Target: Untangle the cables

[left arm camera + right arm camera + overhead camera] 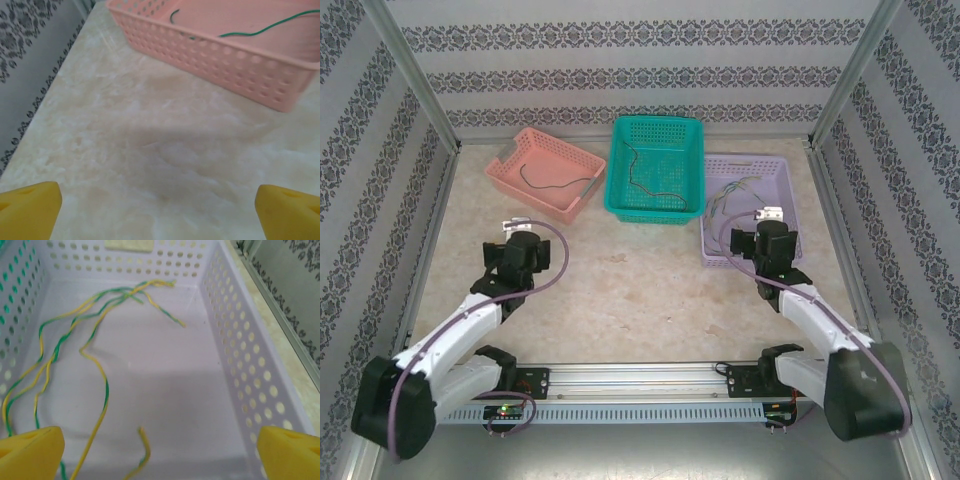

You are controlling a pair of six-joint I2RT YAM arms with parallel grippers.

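The marbled table (640,290) carries three baskets. From its centre a pink basket (215,60) sits at 11 o'clock, a teal basket (655,210) at 12 and a lilac basket (235,355) at 2.

The right hand (160,452) hangs over the lilac basket's near end, fingers wide apart and empty. The left hand (160,212) hovers above bare table at 6 o'clock of the pink basket, likewise spread and empty.

The cables (106,390), yellow-and-green strands, lie in the lilac basket, crossing and twisting together towards its 12 o'clock end. One green wire (265,27) lies in the pink basket and a dark wire (650,191) in the teal.

The step in hand looks like picking out one strand. It seems best to pinch a free tail, such as the short one at 6 o'clock, rather than the crossing, and draw it slowly along its own run so the others stay put.
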